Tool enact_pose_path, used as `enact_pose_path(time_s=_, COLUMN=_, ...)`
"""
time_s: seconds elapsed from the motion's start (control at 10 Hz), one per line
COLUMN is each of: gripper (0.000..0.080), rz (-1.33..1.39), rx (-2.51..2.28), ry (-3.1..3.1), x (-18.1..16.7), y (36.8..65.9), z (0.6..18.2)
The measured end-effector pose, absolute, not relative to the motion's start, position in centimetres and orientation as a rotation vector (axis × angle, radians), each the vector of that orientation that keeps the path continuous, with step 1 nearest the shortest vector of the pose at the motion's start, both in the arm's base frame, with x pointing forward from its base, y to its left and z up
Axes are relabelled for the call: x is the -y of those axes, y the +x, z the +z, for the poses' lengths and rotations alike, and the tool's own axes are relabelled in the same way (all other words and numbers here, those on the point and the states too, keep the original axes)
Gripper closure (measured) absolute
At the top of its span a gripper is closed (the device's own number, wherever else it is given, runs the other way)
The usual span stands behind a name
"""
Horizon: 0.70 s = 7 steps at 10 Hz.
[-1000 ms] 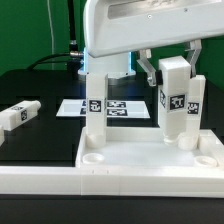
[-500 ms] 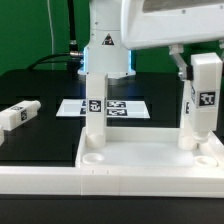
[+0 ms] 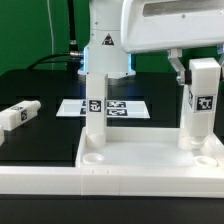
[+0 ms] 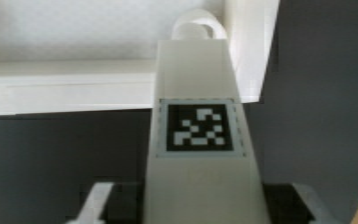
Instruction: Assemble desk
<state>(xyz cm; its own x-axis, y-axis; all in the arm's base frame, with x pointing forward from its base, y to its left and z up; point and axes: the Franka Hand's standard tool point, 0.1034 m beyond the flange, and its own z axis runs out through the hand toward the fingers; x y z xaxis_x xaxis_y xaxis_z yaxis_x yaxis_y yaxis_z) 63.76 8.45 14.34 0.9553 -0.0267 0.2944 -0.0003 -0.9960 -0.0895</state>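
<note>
A: Where is there room?
B: Centre of the frame, over the slab (image 3: 140,155), between the left upright leg (image 3: 95,115) and the held leg (image 3: 203,105).
A: And lower left?
B: A long white rail crosses it, and a loose leg (image 3: 18,115) lies at the left edge. The arm's base (image 3: 105,45) blocks the upper middle.

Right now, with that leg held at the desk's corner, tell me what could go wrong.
1. The held leg in the gripper is at the slab's corner socket. If it is off centre, it may catch the socket rim and jam or tilt.
2. A sideways push could shift the slab and upset the two legs already standing in it.
</note>
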Motion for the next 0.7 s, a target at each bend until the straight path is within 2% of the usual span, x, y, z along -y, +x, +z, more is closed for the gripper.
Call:
enact_pose_path(time_s=0.2, gripper=0.0509, rz=-0.51, rx=-0.066, ry=-3.005, x=-7.91, y=64.1, z=14.57)
enact_pose_path(time_s=0.3, gripper=0.0509, rz=-0.655, rx=-0.067, ry=-2.997, x=-7.87, y=64.49, z=14.88)
enact_pose_path(time_s=0.7, gripper=0.0509, rz=-0.66, rx=-0.062, ry=-2.999, x=-8.15, y=63.94, z=14.36)
